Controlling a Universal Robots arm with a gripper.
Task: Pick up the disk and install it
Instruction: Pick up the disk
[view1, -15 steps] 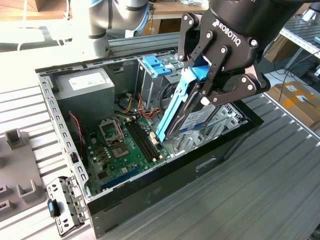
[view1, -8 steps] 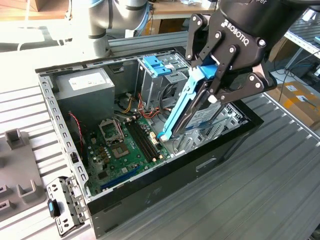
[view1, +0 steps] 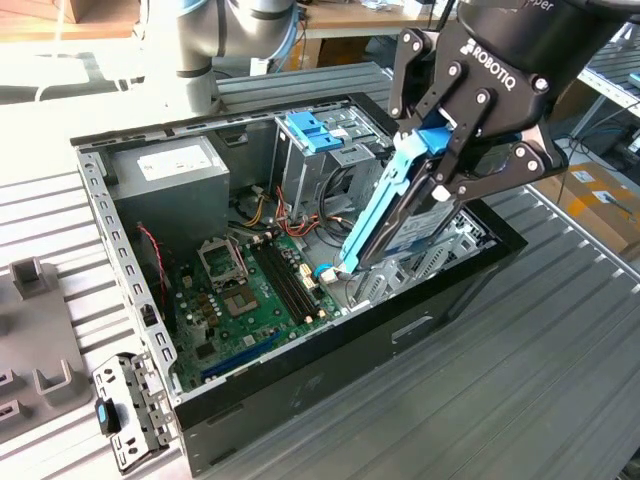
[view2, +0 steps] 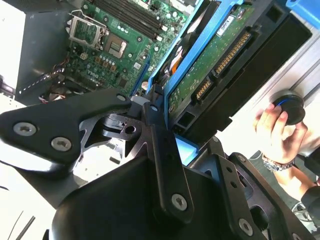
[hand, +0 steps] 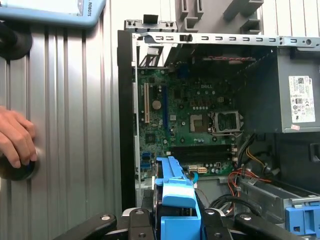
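Note:
My gripper (view1: 443, 178) is shut on the disk (view1: 382, 210), a flat drive with blue plastic rails and a white-and-blue label. The disk hangs steeply tilted over the open computer case (view1: 300, 385), its lower end near the motherboard's (view1: 245, 290) edge on the exterior view's right. In the second wrist view the disk's green circuit-board underside (view2: 210, 65) shows beside a black finger (view2: 159, 135). The first wrist view has the disk's blue rail (hand: 175, 192) sticking out from the gripper (hand: 175, 222) toward the case interior.
Inside the case sit a grey power-supply box (view1: 175, 175) and a metal drive cage topped by a light-blue bracket (view1: 318, 130). A person's hand (hand: 15, 137) rests on a black knob beside the case. A grey fixture (view1: 30, 300) and a metal bracket (view1: 130, 410) lie at the exterior view's left.

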